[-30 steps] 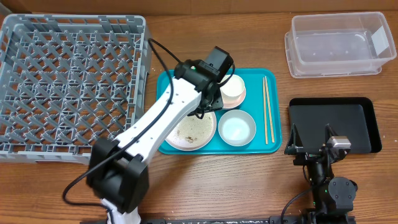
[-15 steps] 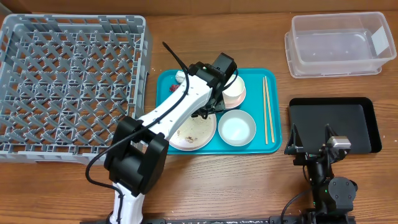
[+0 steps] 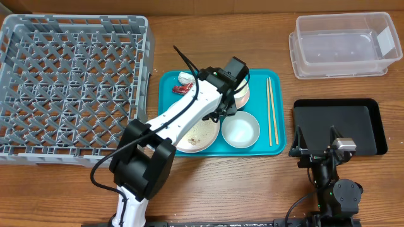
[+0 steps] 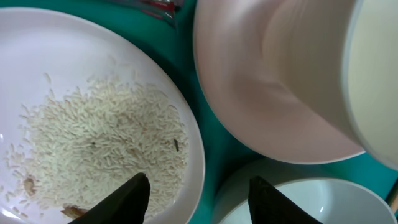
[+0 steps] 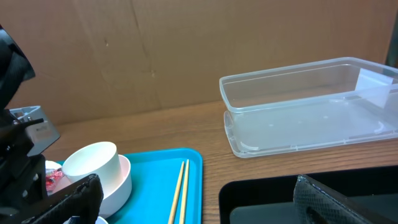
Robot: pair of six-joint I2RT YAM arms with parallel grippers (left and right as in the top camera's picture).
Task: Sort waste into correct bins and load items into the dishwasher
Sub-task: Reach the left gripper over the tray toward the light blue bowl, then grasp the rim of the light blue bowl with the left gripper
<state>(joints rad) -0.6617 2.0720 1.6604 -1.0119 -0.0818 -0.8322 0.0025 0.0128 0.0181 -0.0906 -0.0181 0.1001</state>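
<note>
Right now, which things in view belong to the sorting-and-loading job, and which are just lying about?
Job: red wrapper, tissue, rice, plate, empty bowl, bowl holding cup, chopsticks, clear tub, black tray, grey rack.
Lying about: teal tray, brown backdrop.

1. The brown wooden tabletop [image 3: 221, 183] carries four things directly.
2. A large grey dish rack [image 3: 69, 82] fills its left side in the overhead view.
3. A teal tray [image 3: 260, 85] lies in the middle, just beside the rack.
4. A clear tub [image 3: 341, 47] sits in the upper right corner.
5. A shallow black tray [image 3: 334, 123] lies below the tub, apart from it.
</note>
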